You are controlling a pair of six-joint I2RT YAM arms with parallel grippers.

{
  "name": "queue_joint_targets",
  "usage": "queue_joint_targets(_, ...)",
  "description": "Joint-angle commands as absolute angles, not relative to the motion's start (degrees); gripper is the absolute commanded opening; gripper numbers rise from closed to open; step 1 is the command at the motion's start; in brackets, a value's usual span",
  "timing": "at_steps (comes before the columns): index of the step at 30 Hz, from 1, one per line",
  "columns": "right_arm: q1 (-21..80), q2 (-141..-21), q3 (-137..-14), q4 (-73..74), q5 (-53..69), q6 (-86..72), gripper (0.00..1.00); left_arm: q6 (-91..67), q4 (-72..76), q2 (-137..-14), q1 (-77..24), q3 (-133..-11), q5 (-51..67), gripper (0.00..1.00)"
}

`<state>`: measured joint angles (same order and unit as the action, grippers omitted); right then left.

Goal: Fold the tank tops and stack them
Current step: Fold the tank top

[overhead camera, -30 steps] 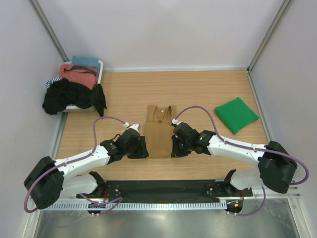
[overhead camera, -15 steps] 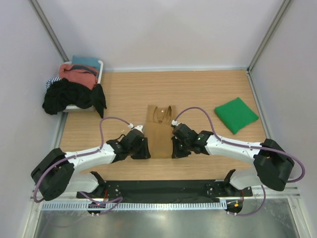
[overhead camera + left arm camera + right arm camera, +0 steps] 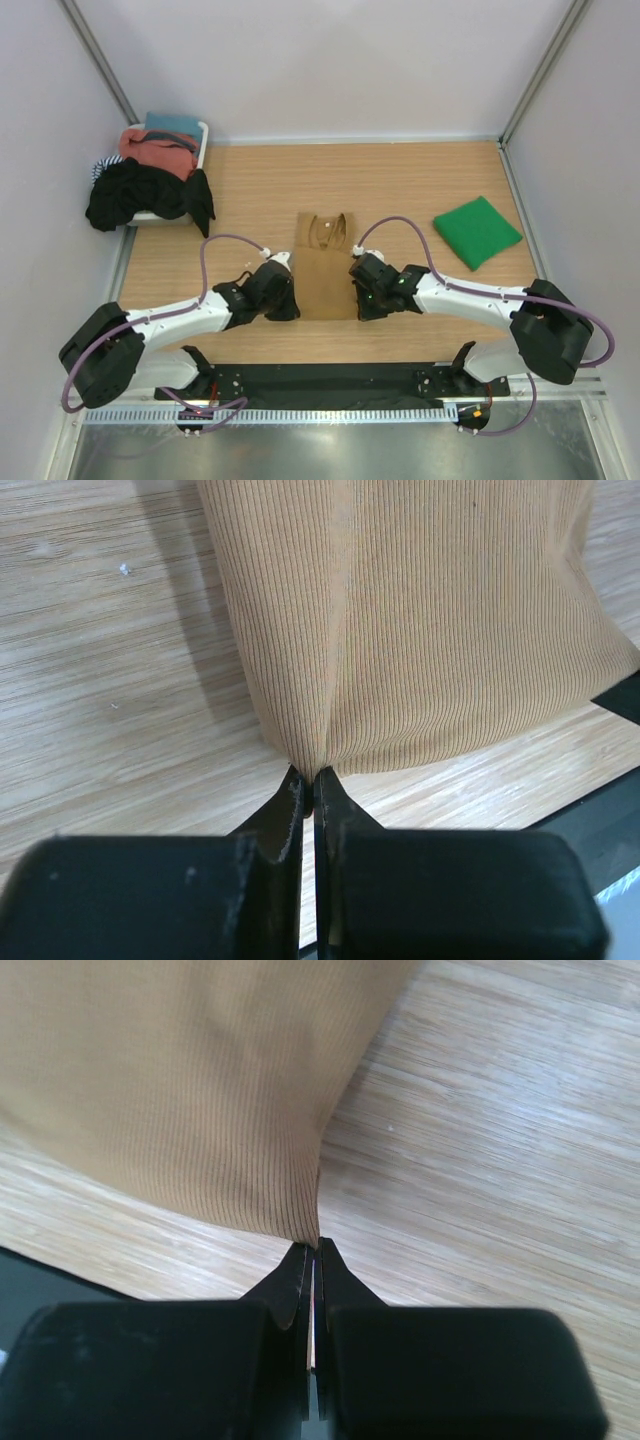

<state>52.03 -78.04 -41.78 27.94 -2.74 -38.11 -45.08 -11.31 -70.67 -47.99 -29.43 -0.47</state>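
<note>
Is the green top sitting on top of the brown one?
No, the green tank top lies folded at the right, apart from the brown tank top in the middle.

Pale wooden worktop [image 3: 400, 180], boxed in by white walls [image 3: 320, 70]. At the far left corner, white basket [image 3: 204, 135] heaped with clothes — black garment [image 3: 140, 195] spilling over the near rim, coral one [image 3: 155, 150] above, teal one [image 3: 170, 124] behind, striped scrap [image 3: 103, 168] at left. Along the near edge, black strip [image 3: 330, 378] and ribbed metal rail [image 3: 300, 412].
</note>
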Motion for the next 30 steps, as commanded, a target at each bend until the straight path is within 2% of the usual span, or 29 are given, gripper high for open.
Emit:
queue_joint_targets(1,52.4,-78.2,-40.4,30.8,-7.0,-38.4,0.01,-43.7,-13.4,-70.3,-48.3,-28.7,-1.8,0.0)
queue_joint_targets(8,52.4,-76.3,-42.6,33.3,-5.8,-37.8,0.01,-44.7,-14.5,-70.3,-48.9,-30.6,1.5,0.0)
queue_joint_targets(17,52.4,-71.5,-55.5,43.9,-9.3,-34.4,0.01,-46.4,-33.3,-68.0,-48.9,-45.8,0.5,0.0)
queue_joint_targets(24,47.6,-76.4,-67.2,48.4,-12.6,-28.9,0.01,-44.9,-38.2,-72.6,-45.3,-56.4,-1.5,0.0)
queue_joint_targets(30,39.6,-82.4,-74.3,47.0,-8.4,-24.3,0.01,-44.4,-35.2,-78.5,-37.4,-60.8,5.1,0.0)
